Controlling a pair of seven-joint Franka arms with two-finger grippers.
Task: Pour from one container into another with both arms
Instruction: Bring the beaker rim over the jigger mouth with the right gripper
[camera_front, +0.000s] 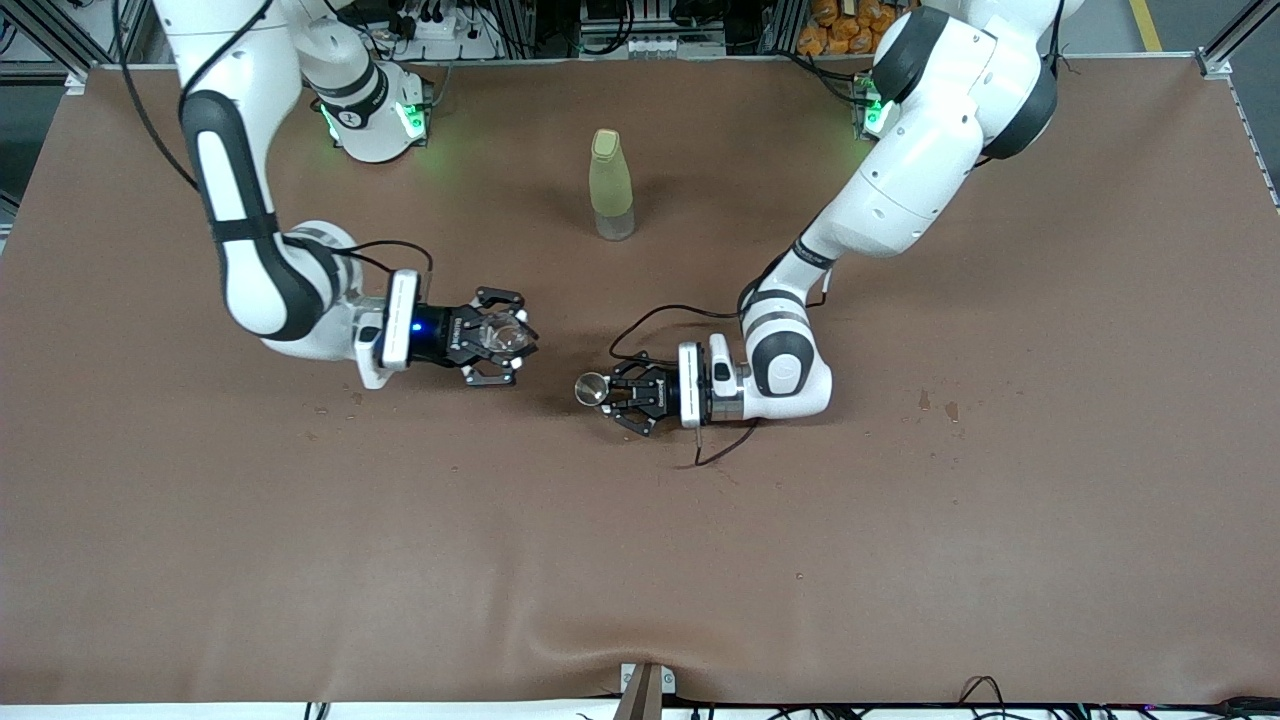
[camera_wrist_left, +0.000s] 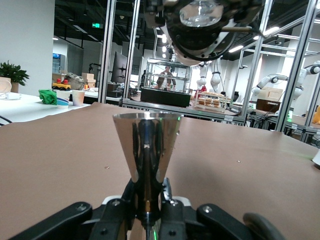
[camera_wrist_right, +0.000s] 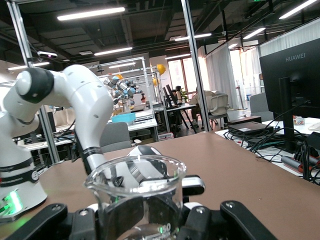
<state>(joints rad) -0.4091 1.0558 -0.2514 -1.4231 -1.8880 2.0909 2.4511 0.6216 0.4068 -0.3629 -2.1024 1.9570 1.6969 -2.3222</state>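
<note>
The right gripper (camera_front: 505, 340), on the arm based at the right arm's end of the bench (camera_front: 640, 560), reaches level toward the middle, its fingers (camera_wrist_right: 47, 216) closed around a clear glass beaker (camera_front: 497, 336). In the right wrist view the beaker (camera_wrist_right: 135, 197) stands upright, mouth up, with a pouring lip on the rim; whether any liquid is in it cannot be told. The left gripper (camera_front: 615, 392) reaches level the other way, so the two grippers face each other with a gap between them. Its fingers (camera_wrist_left: 117, 215) are clamped on the narrow waist of a shiny metal measuring cup (camera_front: 591, 388), a double-cone jigger. In the left wrist view the measuring cup (camera_wrist_left: 146, 150) has its long axis vertical and its wide mouth up; its inside is hidden. Both containers are held above the brown bench cover. An upright pale yellow-green bottle (camera_front: 611, 184) with its cap on stands on the bench farther from the front camera, between the two arm bases. The only legible writing is "HUAWEI" on a monitor (camera_wrist_right: 292, 85) in the right wrist view.
</note>
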